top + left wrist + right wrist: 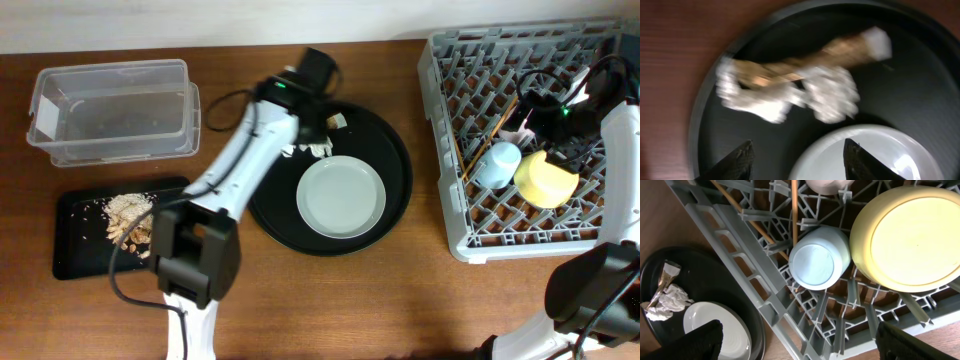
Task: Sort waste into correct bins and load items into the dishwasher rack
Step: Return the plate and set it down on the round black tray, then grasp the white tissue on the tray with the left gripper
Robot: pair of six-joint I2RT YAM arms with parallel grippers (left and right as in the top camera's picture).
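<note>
Since the dishwasher rack (437,120) is the largest thing on the table, I begin there. It stands at the right side and holds the yellow-green bowl (546,178) and the blue cup (497,163) side by side. Both seem turned mouth down, I think so that water can run off. The pink cup (827,184) and the wooden chopsticks (794,205) lie deeper on the grid. The right gripper (805,340) hangs over the rack, its jaws spread wide with nothing between them.

Next comes the round black tray (395,150) in the middle. It carries the pale plate (341,196), the only dish not yet in the rack.

At the left, the clear box (110,68) stands behind the flat black tray (75,240), where the food scraps (128,215) lie in a heap.

The left gripper (799,155) hovers above the round tray, jaws partly apart and empty, aimed at the waste. Just beside the plate lies the crumpled tissue (830,95), and the gold-brown wrapper (840,47) lies across it, touching. The wrist view is blurred.

I judge that taking the tissue is the step in hand. Because the wrapper rests on it, one pinch may lift both, which is a problem if they belong in different bins. The plate's edge is also near the fingers.
</note>
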